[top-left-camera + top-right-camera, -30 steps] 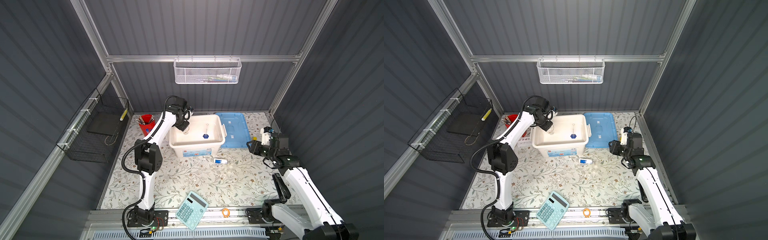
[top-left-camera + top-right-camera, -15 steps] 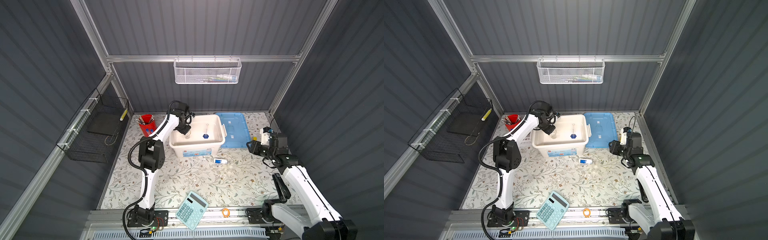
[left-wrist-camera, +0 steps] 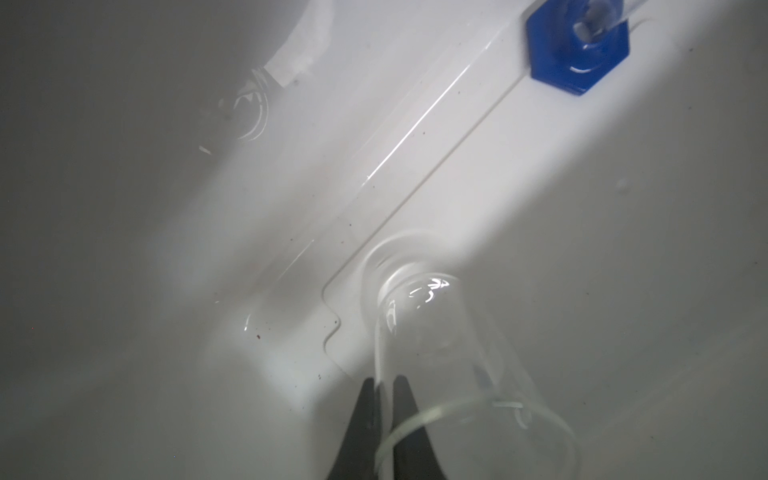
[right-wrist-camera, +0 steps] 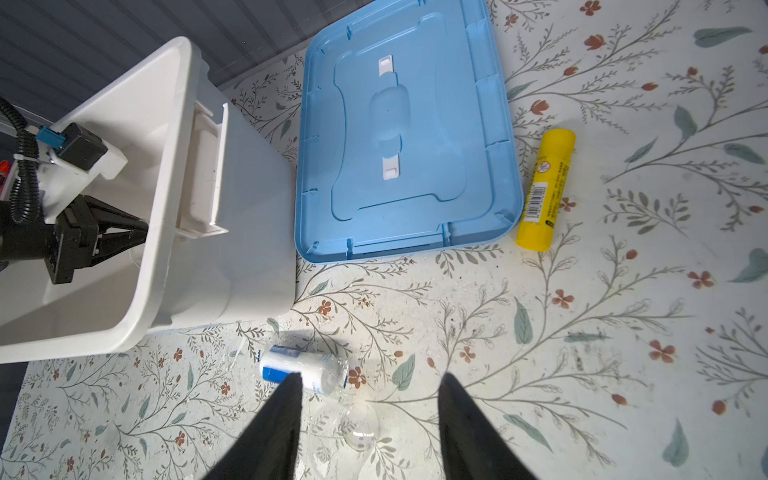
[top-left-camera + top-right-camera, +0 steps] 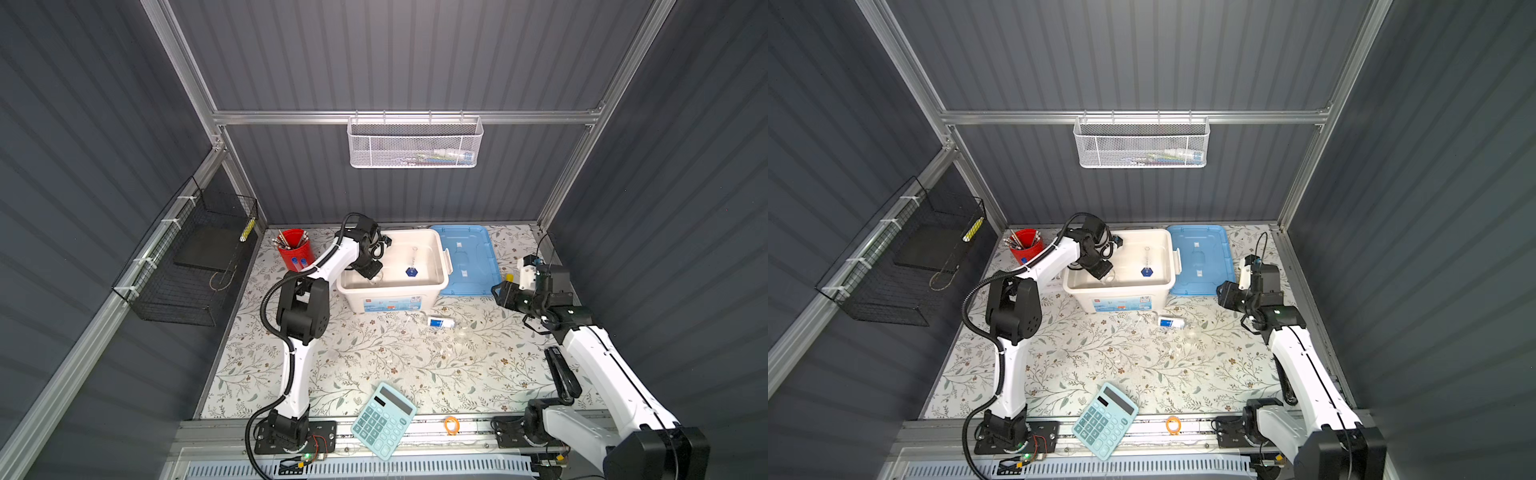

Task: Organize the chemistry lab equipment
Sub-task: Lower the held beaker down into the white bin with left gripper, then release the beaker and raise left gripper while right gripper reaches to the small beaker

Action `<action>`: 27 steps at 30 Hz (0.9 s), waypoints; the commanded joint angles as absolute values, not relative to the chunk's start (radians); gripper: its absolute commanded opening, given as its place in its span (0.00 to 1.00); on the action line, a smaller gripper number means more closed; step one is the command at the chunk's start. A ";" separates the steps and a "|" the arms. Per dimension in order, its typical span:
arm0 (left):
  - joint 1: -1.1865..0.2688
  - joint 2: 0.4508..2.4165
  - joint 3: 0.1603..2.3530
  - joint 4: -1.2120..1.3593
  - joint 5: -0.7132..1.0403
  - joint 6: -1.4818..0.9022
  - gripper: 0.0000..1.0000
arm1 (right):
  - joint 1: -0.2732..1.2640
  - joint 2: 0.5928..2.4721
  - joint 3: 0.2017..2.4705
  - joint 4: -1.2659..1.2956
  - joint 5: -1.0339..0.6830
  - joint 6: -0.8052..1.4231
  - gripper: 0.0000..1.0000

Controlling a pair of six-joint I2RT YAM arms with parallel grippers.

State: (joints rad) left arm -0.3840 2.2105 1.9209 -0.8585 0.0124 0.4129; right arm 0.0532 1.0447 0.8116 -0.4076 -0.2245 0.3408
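Left pincer [image 3: 384,390] is down inside the white bin [image 5: 390,297], clenched on the wall of a clear beaker [image 3: 449,361], one finger inside the rim and one outside. The beaker is tilted, its base low over the bin floor; contact with the floor can't be judged. In the same bin a slim cylinder [image 5: 412,271] stands upright on its blue hexagonal foot, well apart from the beaker. A long moulded ridge runs along the bin floor between them, faint in the left wrist view. Right pincer [image 4: 370,376] hangs over the worktop [image 5: 374,361] at the right side, jaws released and spread, grasping nothing. Under it on the worktop a labelled bottle [image 4: 299,370], blue and white, lies on its side just in front of the bin. A clear flask [image 4: 357,424] sits just beside the bottle, between the finger lines in the right wrist view. The blue lid [image 5: 465,257] lies flat, inner side up, next to the bin's right side. A yellow glue stick [image 4: 544,191] lies just beside the lid. The teal calculator [image 5: 384,419] sits at the front edge and the red cup [image 5: 296,253] of pens at back left, both well apart from the glassware.
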 commanded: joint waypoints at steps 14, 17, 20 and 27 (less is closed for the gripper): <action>-0.374 2.167 1.921 -0.851 0.029 0.433 0.10 | 0.051 1.065 0.827 -0.394 -0.233 0.354 0.54; -0.374 2.152 1.922 -0.850 0.025 0.433 0.12 | 0.051 1.065 0.830 -0.394 -0.236 0.356 0.54; -0.374 2.139 1.920 -0.847 0.020 0.435 0.14 | 0.051 1.065 0.831 -0.394 -0.239 0.359 0.54; -0.374 2.125 1.919 -0.846 0.011 0.437 0.35 | 0.051 1.054 0.830 -0.394 -0.245 0.364 0.54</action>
